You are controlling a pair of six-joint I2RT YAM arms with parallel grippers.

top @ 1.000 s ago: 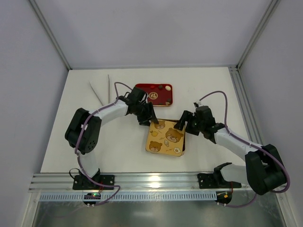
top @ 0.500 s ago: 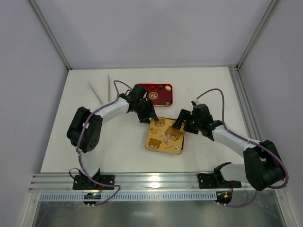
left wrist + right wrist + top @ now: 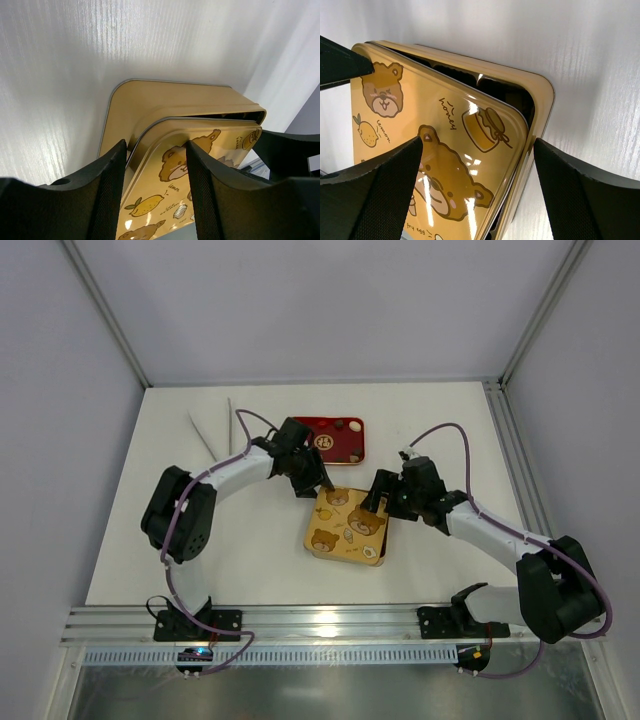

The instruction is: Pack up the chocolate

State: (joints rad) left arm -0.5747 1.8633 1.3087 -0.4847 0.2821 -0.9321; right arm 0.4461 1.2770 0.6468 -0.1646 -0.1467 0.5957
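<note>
Robot lab cell, white table (image 3: pixel 250 565), aluminium frame (image 3: pixel 320 619), plain walls (image 3: pixel 320 300)

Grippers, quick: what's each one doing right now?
Left gripper: half open, straddling the lid at one corner.
Right gripper: open, jaws straddling the lid, holding nothing.

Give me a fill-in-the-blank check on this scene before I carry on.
1. The lid shows cartoon ____.
2. The tray behind it is ____.
3. The ____ fingers straddle the lid's corner nearest that tray.
Missing: bears; red; left.
</note>
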